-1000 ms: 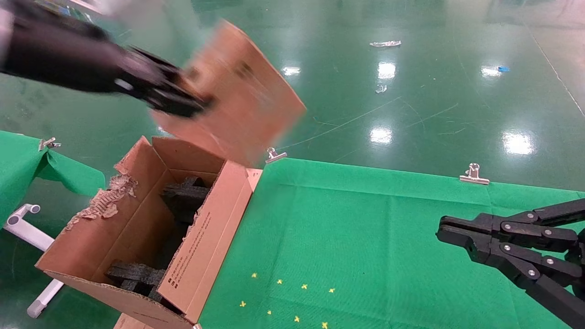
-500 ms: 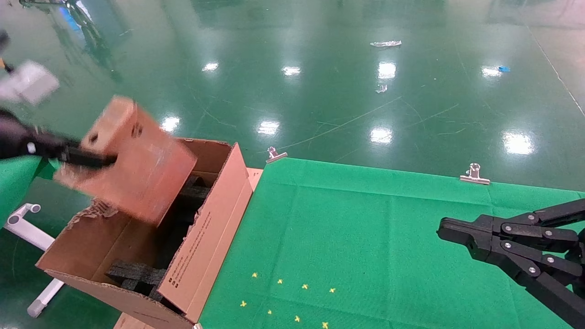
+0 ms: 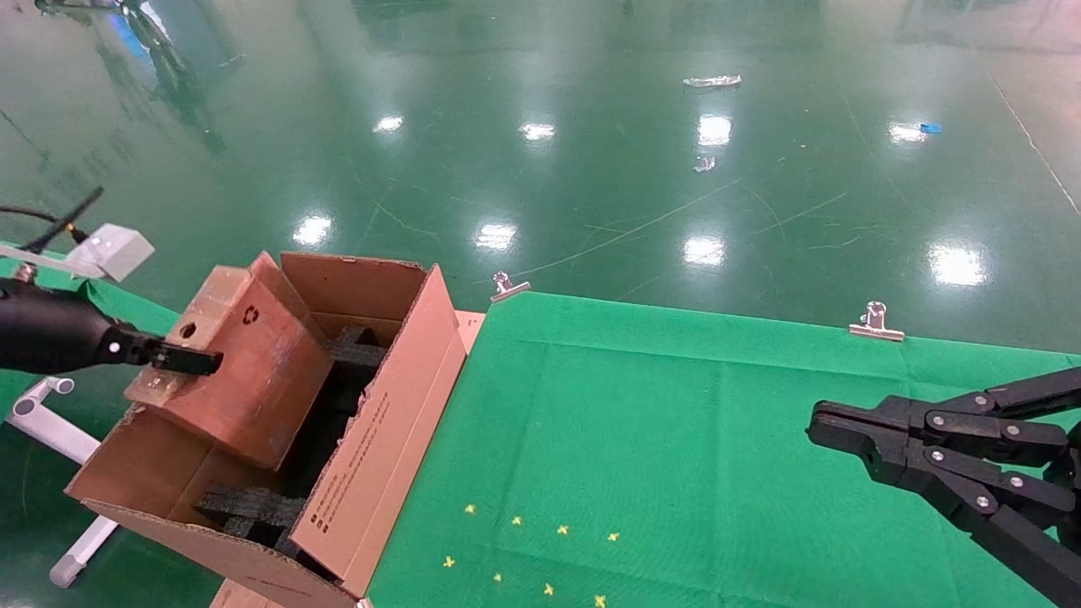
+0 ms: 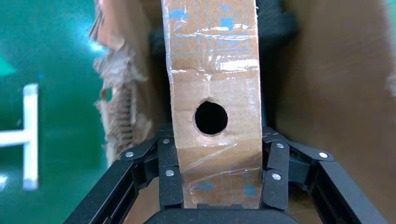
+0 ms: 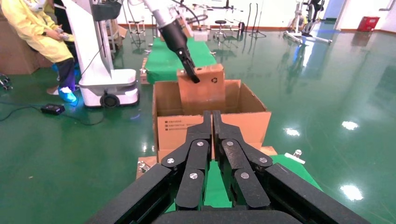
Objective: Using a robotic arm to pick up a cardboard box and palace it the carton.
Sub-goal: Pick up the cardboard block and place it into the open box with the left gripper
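The small brown cardboard box [image 3: 245, 371], with a round hole and a recycling mark, hangs tilted, its lower end inside the open top of the carton [image 3: 380, 439]. My left gripper [image 3: 192, 361] is shut on the box's narrow taped end. In the left wrist view the fingers [image 4: 169, 179] press both sides of the box [image 4: 214, 79] below the hole. The carton stands beside the table's left edge with its torn wall on the far left. My right gripper [image 3: 812, 426] hovers shut and empty over the table's right side. In the right wrist view it [image 5: 212, 116] points at the carton [image 5: 180, 126].
Black foam blocks [image 3: 253, 507] lie inside the carton. A green cloth [image 3: 676, 439] covers the table, held by metal clips [image 3: 876, 323] at the far edge, with yellow marks [image 3: 524, 549] near the front. A white pipe frame [image 3: 51, 422] stands left of the carton. A person in yellow [image 5: 37, 37] sits beyond.
My left gripper has carried the box from high above the carton's far side down and to the left, into the carton's open top. The right arm has not moved.
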